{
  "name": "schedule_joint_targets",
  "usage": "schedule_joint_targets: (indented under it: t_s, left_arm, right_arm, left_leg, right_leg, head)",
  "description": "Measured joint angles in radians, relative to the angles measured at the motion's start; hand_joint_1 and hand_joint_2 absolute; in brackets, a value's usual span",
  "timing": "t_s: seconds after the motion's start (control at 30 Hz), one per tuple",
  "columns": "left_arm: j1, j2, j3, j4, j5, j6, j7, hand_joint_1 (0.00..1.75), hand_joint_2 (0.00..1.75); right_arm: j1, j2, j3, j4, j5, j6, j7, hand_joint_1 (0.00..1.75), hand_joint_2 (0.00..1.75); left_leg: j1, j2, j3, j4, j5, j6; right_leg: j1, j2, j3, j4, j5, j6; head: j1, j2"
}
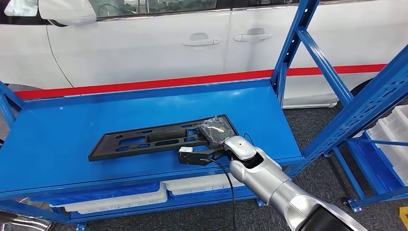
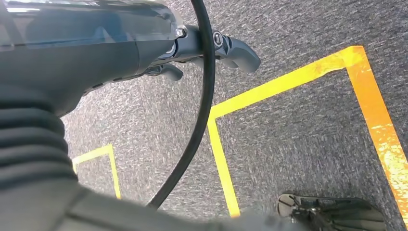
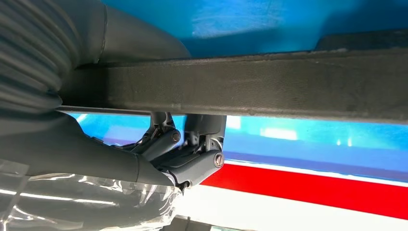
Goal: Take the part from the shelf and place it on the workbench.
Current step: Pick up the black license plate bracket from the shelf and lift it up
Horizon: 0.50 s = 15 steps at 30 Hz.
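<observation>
While the right hand (image 1: 215, 137) closed over the right end of the part (image 1: 159, 138), that long black plastic panel lay flat on the blue shelf (image 1: 57, 144), its length running from about nine o'clock to three o'clock across the deck. From the right wrist view the fingers (image 3: 192, 161) were curled around the panel's edge (image 3: 269, 84), so the hand looked to be holding it, though how firm that hold was could not be told.

Done well, this step called for a straight lift. Gripped at one end only, a panel this long would likely sag or swing at its free left end, so a level wrist and a slow rise before any turn seemed wise. The black cable (image 1: 226, 178) trailing from the wrist ran close below the hand and might snag on the shelf's front lip.

At two o'clock a blue upright post (image 1: 288, 53) with its slanted brace (image 1: 325, 65) stood near the hand, the closest obstacle to a swing rightward. A white car (image 1: 168, 43) stood behind the shelf, at twelve o'clock. White bins (image 1: 192, 185) sat on the tier below.

Hanging over grey carpet (image 2: 298, 139) marked with yellow tape (image 2: 284, 82), the left hand (image 2: 207, 50) held nothing, fingers loosely bent.
</observation>
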Motion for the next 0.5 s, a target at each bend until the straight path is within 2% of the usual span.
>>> schedule_joint_targets:
  t_s: [0.5]
  left_arm:
    - [-0.001,0.000,0.001,0.000,0.012,-0.001,-0.021,0.00,1.75]
  right_arm:
    - [0.000,-0.001,0.000,-0.001,0.000,0.000,0.001,1.75,1.75]
  left_leg:
    - [0.000,0.000,0.000,0.000,0.000,0.000]
  right_leg:
    - [0.000,0.000,0.000,0.000,0.000,0.000]
  head:
    - [0.000,0.000]
